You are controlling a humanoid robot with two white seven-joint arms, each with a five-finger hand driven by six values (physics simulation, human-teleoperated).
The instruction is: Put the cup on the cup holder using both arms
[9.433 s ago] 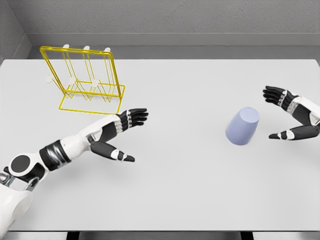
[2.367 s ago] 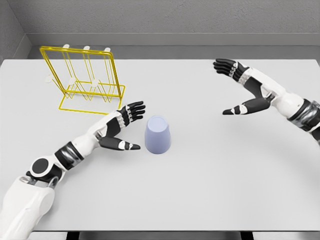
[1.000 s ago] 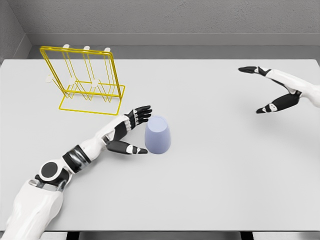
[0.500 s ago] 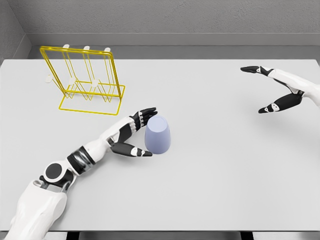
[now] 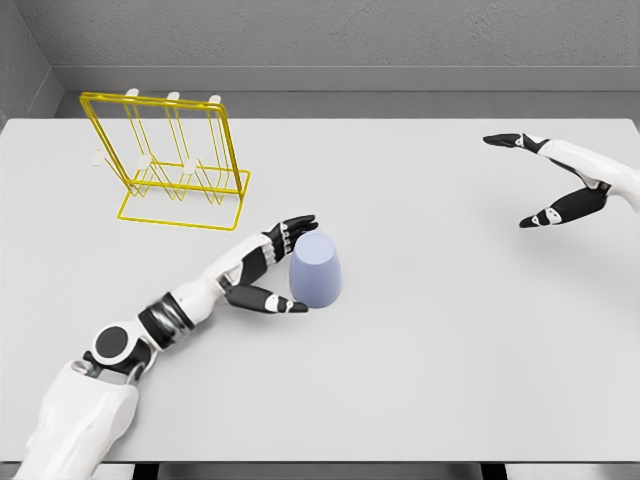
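A lavender cup (image 5: 316,270) stands upside down on the white table (image 5: 430,370), left of the middle. My left hand (image 5: 297,264) is open at the cup's left side. Its fingers reach round the far side near the top, and the thumb lies along the near side at the base. Whether they press on the cup is unclear. The yellow wire cup holder (image 5: 150,97) stands at the back left, well apart from the cup. My right hand (image 5: 510,182) hovers open over the table's far right, away from the cup.
White pegs stick out of the holder's wires. A grey wall runs behind the table's back edge. The table's front edge lies close below my left arm.
My right hand set the cup down left of the middle and drew back to the right. My left hand has moved up to the cup and brought its fingers and thumb around it.
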